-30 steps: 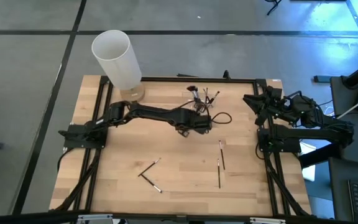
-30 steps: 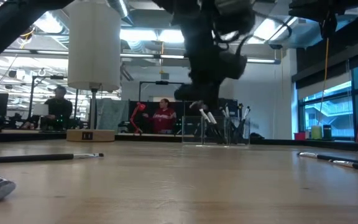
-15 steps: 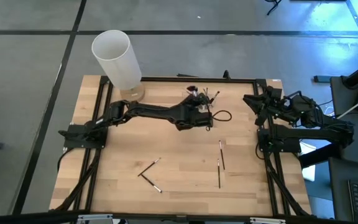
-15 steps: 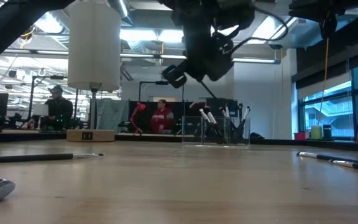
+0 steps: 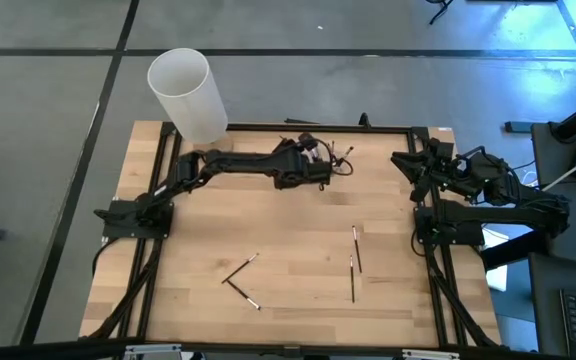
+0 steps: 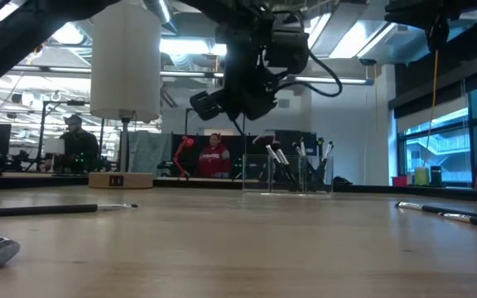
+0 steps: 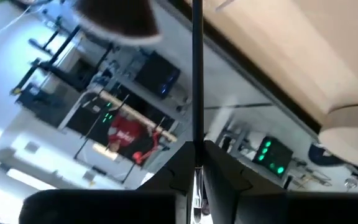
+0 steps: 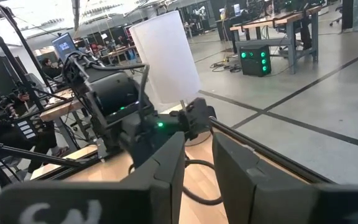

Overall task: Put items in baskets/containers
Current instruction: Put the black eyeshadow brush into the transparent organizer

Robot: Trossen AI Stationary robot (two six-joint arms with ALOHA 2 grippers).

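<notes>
Brush [image 7: 197,74] is clamped in the left gripper [image 5: 313,168] jaws, shown only in the left wrist view. High view places that gripper beside the organizer [image 6: 296,175]. Right gripper [image 5: 415,165], parked at the tabletop [image 5: 288,250] edge, has jaws slightly apart.

The left gripper [image 5: 313,163] hangs over the table's far edge, its fingers [image 7: 219,180] clamping a thin black-handled makeup brush [image 7: 197,74] that projects straight ahead of them. The small clear plastic organizer [image 6: 298,175] stands to the right of the fingertips. Loose black-handled brushes [image 5: 353,262] lie well behind, nearer the front edge.
</notes>
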